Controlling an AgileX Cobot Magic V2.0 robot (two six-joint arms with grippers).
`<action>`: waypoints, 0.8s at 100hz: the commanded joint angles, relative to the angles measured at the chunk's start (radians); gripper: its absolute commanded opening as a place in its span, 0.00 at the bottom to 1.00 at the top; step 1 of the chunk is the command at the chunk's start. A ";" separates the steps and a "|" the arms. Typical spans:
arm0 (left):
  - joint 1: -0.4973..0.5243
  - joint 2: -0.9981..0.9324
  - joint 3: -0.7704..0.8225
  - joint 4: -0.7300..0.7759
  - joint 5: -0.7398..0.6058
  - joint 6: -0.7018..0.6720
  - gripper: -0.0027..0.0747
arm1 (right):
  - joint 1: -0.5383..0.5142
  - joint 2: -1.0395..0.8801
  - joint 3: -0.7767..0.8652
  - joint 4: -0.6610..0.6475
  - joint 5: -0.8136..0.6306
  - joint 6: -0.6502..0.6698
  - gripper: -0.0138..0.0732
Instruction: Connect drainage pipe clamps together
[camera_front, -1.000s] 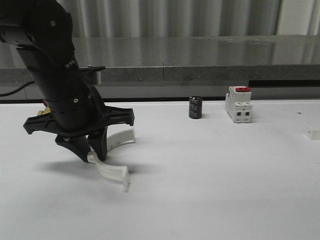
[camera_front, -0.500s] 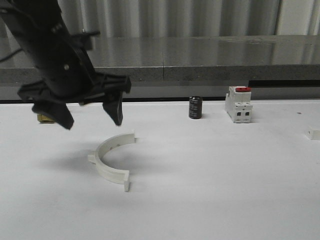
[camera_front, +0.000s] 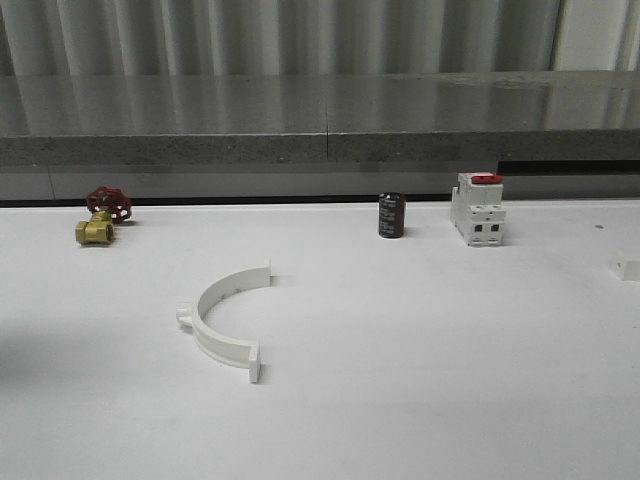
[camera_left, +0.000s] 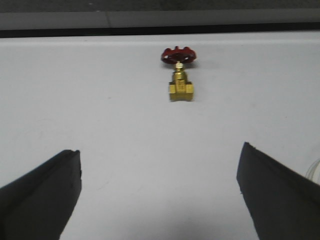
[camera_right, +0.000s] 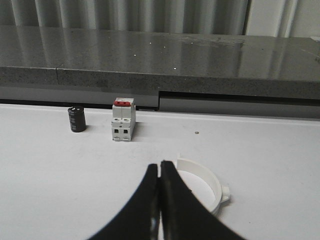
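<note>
One white half-ring drainage pipe clamp (camera_front: 222, 318) lies flat on the white table, left of centre, with nothing touching it. A second clamp half (camera_right: 209, 184) lies just behind and beside my right gripper (camera_right: 160, 166). That gripper is shut, its tips pressed together with nothing between them. My left gripper (camera_left: 160, 149) is open wide above bare table, its dark fingers (camera_left: 45, 192) far apart and nothing between them. A thin white edge (camera_left: 314, 169) shows past its other finger.
A brass valve with a red handwheel (camera_front: 101, 213) sits at the back left. A black cylinder (camera_front: 391, 215) and a white boxy switch with a red top (camera_front: 477, 208) stand at the back. A small white piece (camera_front: 628, 268) shows at the table's right edge.
My left gripper opened and let go of the clamp half, rose, and left the front view. The clamp half now lies free on the table.
</note>
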 joint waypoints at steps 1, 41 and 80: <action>0.041 -0.122 0.055 -0.032 -0.048 0.028 0.83 | -0.006 -0.015 -0.016 -0.004 -0.087 0.000 0.09; 0.047 -0.528 0.393 -0.078 -0.051 0.030 0.83 | -0.006 -0.015 -0.016 -0.004 -0.092 0.000 0.09; 0.047 -0.741 0.471 -0.079 -0.045 0.030 0.40 | -0.006 0.006 -0.096 0.067 -0.053 0.001 0.09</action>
